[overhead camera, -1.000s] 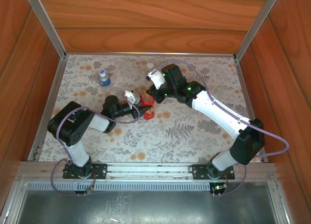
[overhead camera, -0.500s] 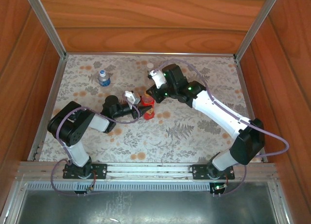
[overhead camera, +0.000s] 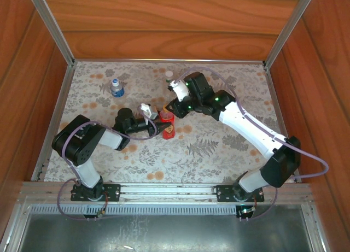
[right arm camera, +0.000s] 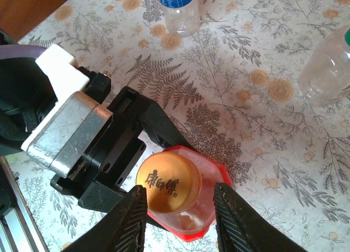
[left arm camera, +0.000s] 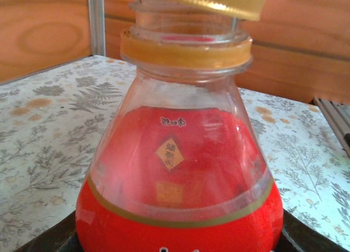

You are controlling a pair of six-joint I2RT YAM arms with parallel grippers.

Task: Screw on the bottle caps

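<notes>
Orange cap (right arm camera: 168, 182) sits tilted inside our open right hand (right arm camera: 179, 191); left hand (overhead camera: 160, 121) clamps the red bottle (left arm camera: 180, 170); we risk cross-threading.

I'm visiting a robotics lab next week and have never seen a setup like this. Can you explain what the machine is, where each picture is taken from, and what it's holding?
These are two robot arms bolted at the near edge of a table. Each ends in a two-finger gripper. The wide picture looks down from a fixed camera above and behind the arms. The two close-ups come from small cameras on the wrists.

The left gripper clamps a red bottle by its body and holds it upright. The right gripper is above the bottle, with a finger on each side of the orange cap. The cap sits tilted on the neck and is not screwed down. A gap shows beside one finger, so this gripper looks open.

Farther back on the table are a small bottle with a blue label and a clear bottle.
</notes>
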